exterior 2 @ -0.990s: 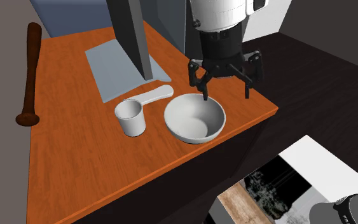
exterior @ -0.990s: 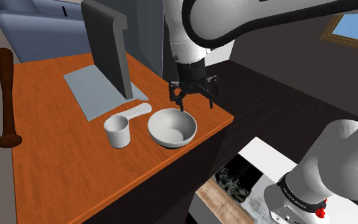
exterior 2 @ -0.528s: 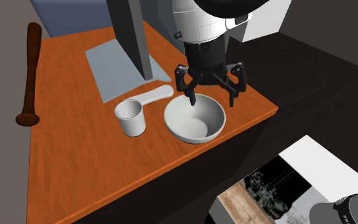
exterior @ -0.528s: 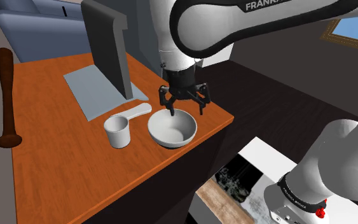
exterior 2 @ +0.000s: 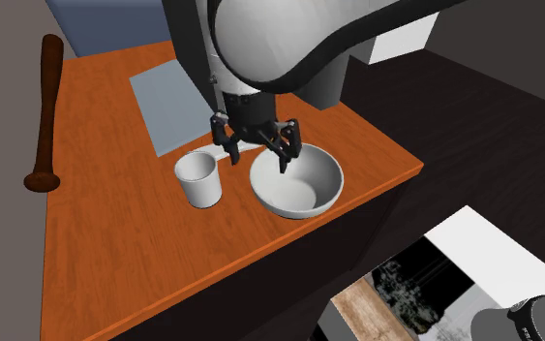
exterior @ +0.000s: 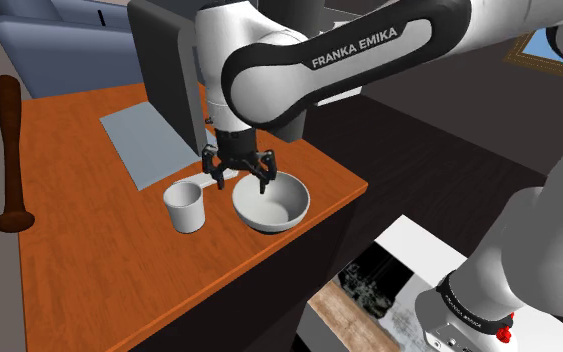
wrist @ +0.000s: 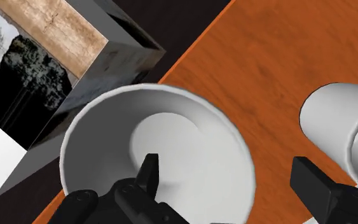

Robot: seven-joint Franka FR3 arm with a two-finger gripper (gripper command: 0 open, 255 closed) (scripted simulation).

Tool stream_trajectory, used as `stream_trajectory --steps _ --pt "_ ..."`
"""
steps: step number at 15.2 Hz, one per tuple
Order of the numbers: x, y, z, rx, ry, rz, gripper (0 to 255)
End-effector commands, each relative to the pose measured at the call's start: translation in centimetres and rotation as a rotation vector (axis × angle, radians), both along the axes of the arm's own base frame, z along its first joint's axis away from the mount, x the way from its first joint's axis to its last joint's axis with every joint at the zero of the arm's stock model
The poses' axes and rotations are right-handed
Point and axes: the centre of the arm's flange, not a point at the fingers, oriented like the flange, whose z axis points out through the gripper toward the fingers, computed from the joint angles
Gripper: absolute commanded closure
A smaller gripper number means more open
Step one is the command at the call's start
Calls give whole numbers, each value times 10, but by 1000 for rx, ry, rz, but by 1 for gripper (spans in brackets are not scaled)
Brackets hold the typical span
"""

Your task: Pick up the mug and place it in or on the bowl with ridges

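Since a second ago your pincer (exterior: 240,180) has swung from the bowl's far side toward the shoulder view's left and dropped lower, so it now hangs over the gap between the white mug (exterior: 184,206) and the white bowl (exterior: 271,201). Its fingers stand apart, clasping nothing. The mug sits upright on the orange tabletop (exterior: 89,250), just beside the bowl, untouched. Watch the straddle: in the wrist view one finger (wrist: 149,177) hovers over the bowl's hollow while the other (wrist: 312,183) sits at the mug's side. If you descend from here, I judge that you would strike the bowl's rim or shove the mug rather than clasp it. The bowl also rests near the tabletop's edge, so a push could send it off. Your arm arches in from the shoulder view's upper right, the wrist bent so the hand points nearly straight down.
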Motion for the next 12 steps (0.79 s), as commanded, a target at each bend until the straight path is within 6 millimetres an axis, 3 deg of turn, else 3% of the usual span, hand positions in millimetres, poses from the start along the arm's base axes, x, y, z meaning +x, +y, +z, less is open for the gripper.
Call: stream_trajectory --steps 1,7,12 --pt "14 15 -10 22 -30 -1 0" --pt "54 57 -33 76 -113 -32 0" --pt "55 58 -59 76 -113 -32 0"
